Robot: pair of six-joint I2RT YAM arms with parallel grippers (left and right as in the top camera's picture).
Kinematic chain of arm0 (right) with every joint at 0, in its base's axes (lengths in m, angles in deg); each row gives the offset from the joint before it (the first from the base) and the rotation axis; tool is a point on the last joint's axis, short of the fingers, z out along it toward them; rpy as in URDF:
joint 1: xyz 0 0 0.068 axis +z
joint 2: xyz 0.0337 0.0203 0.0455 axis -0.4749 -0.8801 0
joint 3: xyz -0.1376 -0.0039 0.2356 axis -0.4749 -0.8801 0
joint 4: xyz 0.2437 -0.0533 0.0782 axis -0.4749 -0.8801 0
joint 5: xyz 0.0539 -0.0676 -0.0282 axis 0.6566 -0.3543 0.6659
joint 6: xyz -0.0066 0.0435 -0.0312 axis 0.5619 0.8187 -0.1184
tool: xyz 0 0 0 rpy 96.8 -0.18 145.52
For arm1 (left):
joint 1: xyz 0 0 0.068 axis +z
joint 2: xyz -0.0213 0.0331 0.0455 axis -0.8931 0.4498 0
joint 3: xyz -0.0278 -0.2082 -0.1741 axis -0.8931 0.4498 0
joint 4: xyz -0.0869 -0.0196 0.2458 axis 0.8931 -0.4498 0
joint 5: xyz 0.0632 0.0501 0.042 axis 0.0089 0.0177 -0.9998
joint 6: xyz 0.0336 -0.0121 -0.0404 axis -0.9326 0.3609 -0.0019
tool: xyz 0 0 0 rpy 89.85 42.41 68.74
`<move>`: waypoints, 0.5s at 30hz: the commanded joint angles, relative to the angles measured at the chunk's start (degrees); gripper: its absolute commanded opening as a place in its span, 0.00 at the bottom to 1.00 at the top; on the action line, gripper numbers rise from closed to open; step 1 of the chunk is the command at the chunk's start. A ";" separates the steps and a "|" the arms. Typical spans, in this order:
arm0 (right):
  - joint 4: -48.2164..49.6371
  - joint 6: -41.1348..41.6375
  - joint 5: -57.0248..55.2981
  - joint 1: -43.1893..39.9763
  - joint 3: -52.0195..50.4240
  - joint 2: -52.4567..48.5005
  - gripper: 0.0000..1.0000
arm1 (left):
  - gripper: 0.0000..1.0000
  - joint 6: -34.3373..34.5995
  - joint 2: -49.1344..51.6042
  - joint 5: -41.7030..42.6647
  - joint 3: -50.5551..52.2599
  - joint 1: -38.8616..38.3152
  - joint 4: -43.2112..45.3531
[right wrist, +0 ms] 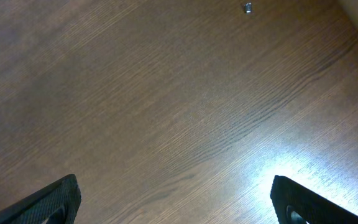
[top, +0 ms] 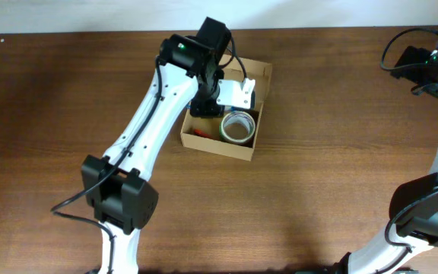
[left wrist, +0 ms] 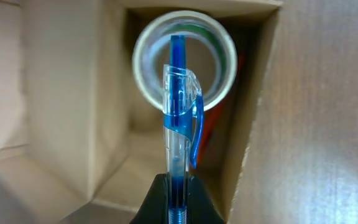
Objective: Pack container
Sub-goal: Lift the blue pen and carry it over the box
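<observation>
The container is a tan cardboard box standing open at the table's middle, its flap lid leaning back. Inside lie a roll of clear tape and a red item. My left gripper hangs over the box's left half. In the left wrist view that gripper is shut on a clear blue pen, which is held roughly level above the box in front of the tape roll. My right gripper stands wide open over bare wood, with nothing between its fingers.
The right arm stays at the table's far right corner, well away from the box. A small metal bit lies on the dark wooden table in the right wrist view.
</observation>
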State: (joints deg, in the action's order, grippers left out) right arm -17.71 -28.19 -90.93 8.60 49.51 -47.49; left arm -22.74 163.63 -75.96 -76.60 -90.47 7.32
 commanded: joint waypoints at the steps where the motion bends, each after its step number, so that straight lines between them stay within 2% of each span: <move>1: -0.02 -0.17 -0.50 -0.15 1.01 0.44 0.99 | 0.02 -1.36 2.69 2.12 -0.92 -0.09 -0.94; 15: -0.02 -0.17 -0.50 -0.15 1.01 0.44 0.99 | 0.01 -1.60 9.40 4.42 -0.74 -0.87 -1.18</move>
State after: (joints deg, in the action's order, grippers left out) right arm -17.73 -28.17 -90.93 8.60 49.51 -47.49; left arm -22.96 170.32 -73.64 -76.58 -91.00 6.42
